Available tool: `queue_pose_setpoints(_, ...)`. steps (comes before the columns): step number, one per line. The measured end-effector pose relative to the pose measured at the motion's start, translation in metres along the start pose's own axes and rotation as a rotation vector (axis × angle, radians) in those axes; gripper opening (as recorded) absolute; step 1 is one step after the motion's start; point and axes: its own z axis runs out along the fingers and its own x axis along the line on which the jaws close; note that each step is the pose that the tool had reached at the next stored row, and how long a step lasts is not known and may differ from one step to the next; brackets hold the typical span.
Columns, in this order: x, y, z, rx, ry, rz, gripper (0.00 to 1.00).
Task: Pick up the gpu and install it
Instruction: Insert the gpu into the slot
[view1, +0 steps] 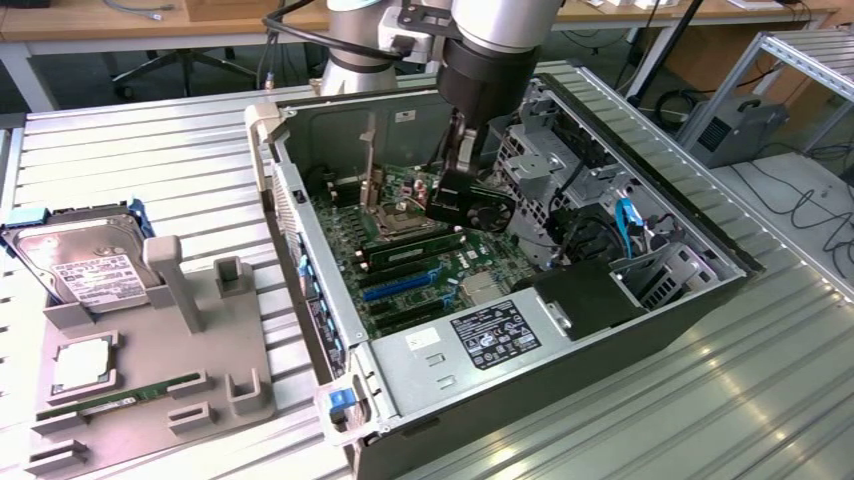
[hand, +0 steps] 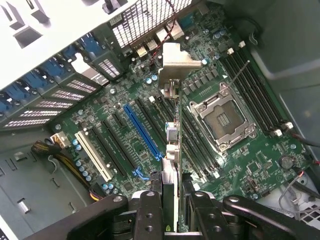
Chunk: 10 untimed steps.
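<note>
Hard drive (view1: 83, 265), RAM stick (view1: 114, 402), grey holder (view1: 154, 345)

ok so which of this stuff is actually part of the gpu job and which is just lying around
Part of the job:
- gpu, held edge-on over the board
- gripper, shut on the gpu
- motherboard with its blue slot
- open computer case

Just lying about:
- hard drive
- processor chip
- green RAM stick
- grey holder tray under them
</note>
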Motion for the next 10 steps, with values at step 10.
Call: queue_pose_setpoints(10, 0.0000, 0.0000, 0.0003, -0.0006, 0.0008, -0.026, 0.26)
